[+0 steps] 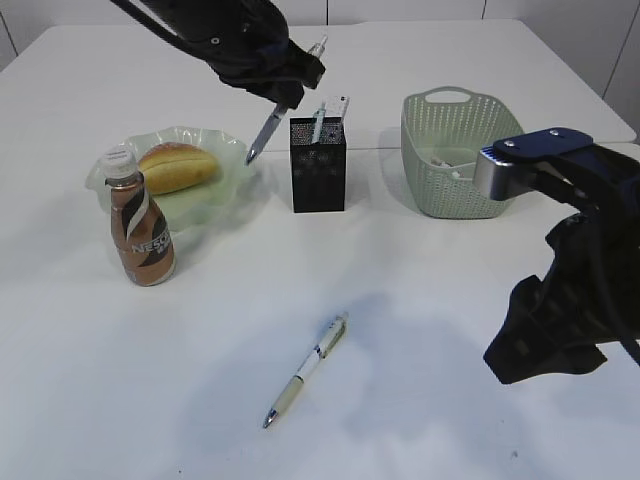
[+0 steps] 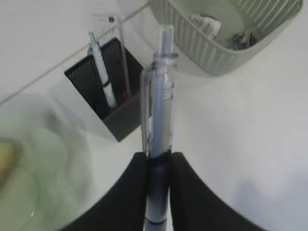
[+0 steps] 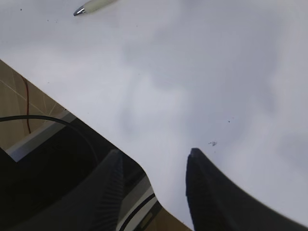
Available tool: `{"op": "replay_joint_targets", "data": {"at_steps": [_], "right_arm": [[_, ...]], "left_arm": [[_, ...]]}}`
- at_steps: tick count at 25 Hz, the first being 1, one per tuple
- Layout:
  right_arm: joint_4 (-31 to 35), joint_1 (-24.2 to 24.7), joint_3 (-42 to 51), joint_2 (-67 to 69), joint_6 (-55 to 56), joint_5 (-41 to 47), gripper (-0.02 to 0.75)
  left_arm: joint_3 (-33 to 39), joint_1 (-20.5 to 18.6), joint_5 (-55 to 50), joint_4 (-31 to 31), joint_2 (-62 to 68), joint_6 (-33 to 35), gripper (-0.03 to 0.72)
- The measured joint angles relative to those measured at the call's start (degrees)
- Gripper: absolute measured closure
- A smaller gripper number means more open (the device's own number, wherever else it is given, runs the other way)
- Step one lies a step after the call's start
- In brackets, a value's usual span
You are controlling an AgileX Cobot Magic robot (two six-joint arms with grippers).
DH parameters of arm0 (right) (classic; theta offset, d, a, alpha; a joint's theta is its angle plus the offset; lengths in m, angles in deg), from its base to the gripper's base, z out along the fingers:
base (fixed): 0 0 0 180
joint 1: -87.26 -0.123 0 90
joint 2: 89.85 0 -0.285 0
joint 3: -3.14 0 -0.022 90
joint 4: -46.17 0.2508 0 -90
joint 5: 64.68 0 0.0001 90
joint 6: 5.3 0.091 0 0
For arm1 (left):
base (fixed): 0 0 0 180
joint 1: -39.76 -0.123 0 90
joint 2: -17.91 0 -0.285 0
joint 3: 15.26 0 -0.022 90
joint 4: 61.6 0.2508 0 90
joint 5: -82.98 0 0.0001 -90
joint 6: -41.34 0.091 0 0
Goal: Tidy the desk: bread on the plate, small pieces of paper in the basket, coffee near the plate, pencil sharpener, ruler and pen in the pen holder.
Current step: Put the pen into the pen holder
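The step in hand looks like stowing a pen: the left gripper (image 1: 283, 92) is clenched on a clear-barrelled pen (image 1: 268, 128), which hangs tilted in the air above the table with its tip down toward the rim of the plate (image 1: 240, 152), just at about 10 o'clock of the black pen holder (image 1: 318, 165). In the left wrist view the two dark fingers (image 2: 127, 190) pinch the barrel of that pen (image 2: 160, 115) low down, and the holder (image 2: 107, 91) lies off at 10 o'clock from it, already carrying another pen (image 2: 102, 72) and what seems to be a clear ruler (image 2: 115, 33). The next move, as I judge it, calls for carrying the tip sideways until it stands over the holder's open mouth, righting the barrel, then lowering before letting go, minding the items already standing inside. A second pen (image 1: 307, 370), white with a pale grip, lies on the white table (image 1: 430, 430) at 6 o'clock of the holder, well apart from it, so that step remains. The right gripper (image 3: 154, 163) hovers with its fingers spread and nothing between them, near the table's front edge. The bread (image 1: 178, 166) sits on the plate, the coffee bottle (image 1: 140, 222) stands just beside it at 7 o'clock, and the green basket (image 1: 462, 155) holds scraps of paper.
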Motion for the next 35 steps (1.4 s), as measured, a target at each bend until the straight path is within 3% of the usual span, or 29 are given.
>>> {"op": "replay_joint_targets", "data": {"at_steps": [7, 18, 35], "right_arm": [[0.0, 0.0, 0.0, 0.0, 0.0, 0.0, 0.386], [0.0, 0.0, 0.0, 0.0, -0.34, -0.11, 0.386], [0.0, 0.0, 0.0, 0.0, -1.23, -0.33, 0.386]], "left_arm": [[1.5, 0.0, 15.4, 1.63, -0.04, 0.0, 0.608], [14.21, 0.0, 50.66, 1.47, 0.11, 0.0, 0.608], [14.66, 0.0, 68.31, -1.7, 9.53, 0.0, 0.606]]}}
